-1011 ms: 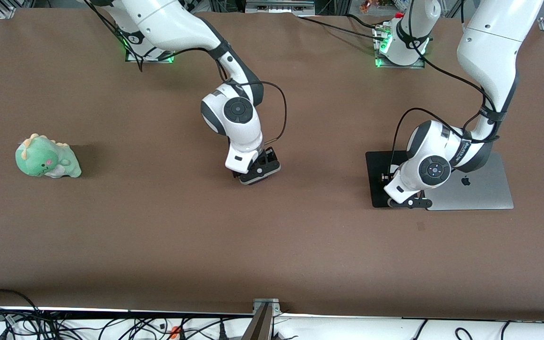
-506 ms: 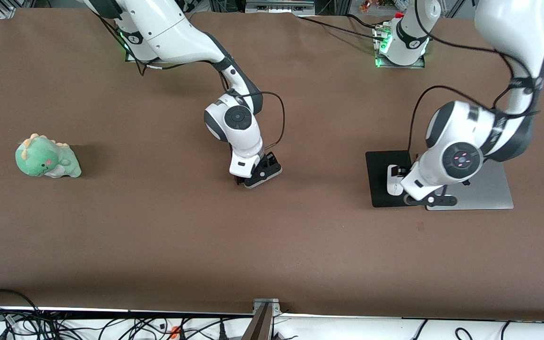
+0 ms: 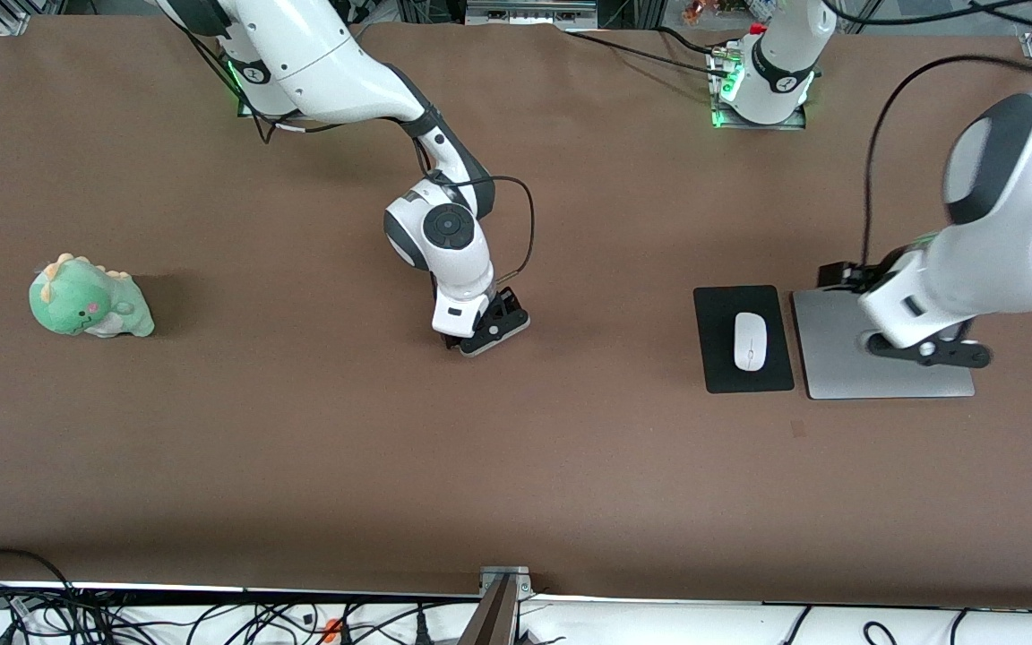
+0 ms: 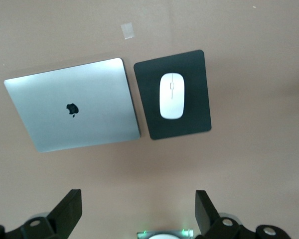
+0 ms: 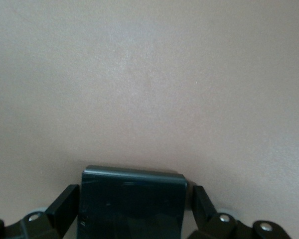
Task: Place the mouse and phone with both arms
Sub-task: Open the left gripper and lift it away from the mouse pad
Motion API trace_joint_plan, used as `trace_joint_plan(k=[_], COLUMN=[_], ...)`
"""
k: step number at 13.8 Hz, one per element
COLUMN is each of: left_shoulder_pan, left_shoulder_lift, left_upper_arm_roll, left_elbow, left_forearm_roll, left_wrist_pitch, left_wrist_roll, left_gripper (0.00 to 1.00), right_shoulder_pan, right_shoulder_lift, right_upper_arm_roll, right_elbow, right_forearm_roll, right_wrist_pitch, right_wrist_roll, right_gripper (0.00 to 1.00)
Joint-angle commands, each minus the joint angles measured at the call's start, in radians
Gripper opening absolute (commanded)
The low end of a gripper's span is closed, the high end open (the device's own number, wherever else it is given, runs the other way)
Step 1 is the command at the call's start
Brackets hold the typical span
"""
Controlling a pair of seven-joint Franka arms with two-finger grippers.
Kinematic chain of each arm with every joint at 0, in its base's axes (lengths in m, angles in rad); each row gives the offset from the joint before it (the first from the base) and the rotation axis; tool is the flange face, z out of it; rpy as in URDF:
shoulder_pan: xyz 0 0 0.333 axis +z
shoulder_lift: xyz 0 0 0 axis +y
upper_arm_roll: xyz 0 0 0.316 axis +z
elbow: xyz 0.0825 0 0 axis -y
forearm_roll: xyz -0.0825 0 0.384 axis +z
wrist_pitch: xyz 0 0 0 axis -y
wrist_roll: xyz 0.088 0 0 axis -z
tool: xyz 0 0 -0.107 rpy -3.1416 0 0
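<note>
The white mouse point(image 3: 749, 340) lies on the black mouse pad point(image 3: 718, 358); both also show in the left wrist view, the mouse point(image 4: 171, 95) on the pad point(image 4: 194, 69). My left gripper point(image 3: 924, 345) is open and empty, high over the silver laptop point(image 3: 838, 367); its fingers stand wide apart in its wrist view point(image 4: 138, 214). My right gripper point(image 3: 494, 333) is low at the table's middle. The black phone point(image 5: 132, 199) lies between its fingers point(image 5: 65, 201), with a thin gap on one side. In the front view the phone is mostly hidden under the gripper.
The closed laptop point(image 4: 89, 99) lies beside the pad toward the left arm's end. A green plush dinosaur point(image 3: 89, 307) sits toward the right arm's end. A bit of tape point(image 4: 126, 31) is stuck to the brown table cover.
My left gripper has let go of the mouse, risen and swung off the pad to over the laptop. The mouse is now uncovered on the pad. My right gripper sank, open, to around the phone.
</note>
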Motion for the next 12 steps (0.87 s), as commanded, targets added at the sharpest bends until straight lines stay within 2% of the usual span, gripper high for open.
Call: trace_joint_plan(k=[1, 2, 3, 4, 5, 6, 7, 10, 12], left_shoulder_pan=[0.039, 0.015, -0.044, -0.072, -0.080, -0.094, -0.118, -0.207, -0.201], left_shoulder_lift=[-0.147, -0.205, -0.257, -0.305, -0.361, -0.430, -0.475, -0.474, -0.468], left_upper_arm_roll=[0.017, 0.086, 0.164, 0.213, 0.221, 0.227, 0.237, 0.345, 0.346], left_elbow=[-0.060, -0.103, -0.157, -0.226, -0.315, -0.416, -0.467, -0.469, -0.463], left_forearm_roll=[-0.060, -0.074, -0.091, -0.095, -0.094, -0.091, -0.082, -0.080, -0.082], left_wrist_pitch=[-0.030, -0.007, 0.043, 0.109, 0.194, 0.285, 0.331, 0.332, 0.320], left_wrist_roll=[0.123, 0.120, 0.119, 0.123, 0.116, 0.110, 0.110, 0.119, 0.123], left_gripper=[1.00, 1.00, 1.00, 1.00, 1.00, 1.00, 1.00, 1.00, 1.00], right_shoulder_pan=[-0.006, -0.006, -0.007, -0.007, -0.007, -0.007, -0.012, -0.061, -0.113], right_shoulder_lift=[-0.021, -0.021, -0.021, -0.026, -0.029, -0.032, -0.041, -0.076, -0.090], right_upper_arm_roll=[0.003, 0.003, 0.003, 0.003, 0.003, 0.004, 0.004, 0.009, 0.006], right_elbow=[-0.032, -0.032, -0.030, -0.030, -0.026, -0.018, -0.009, 0.057, 0.111], right_forearm_roll=[-0.011, -0.011, -0.010, -0.007, -0.004, 0.001, 0.005, 0.018, 0.117], right_wrist_pitch=[0.010, 0.008, 0.007, -0.004, -0.027, -0.059, -0.085, -0.273, -0.362], right_wrist_roll=[-0.002, -0.005, -0.011, -0.011, -0.009, -0.011, -0.012, -0.064, -0.220], right_gripper=[1.00, 0.97, 0.79, 0.59, 0.42, 0.37, 0.26, 0.20, 0.16])
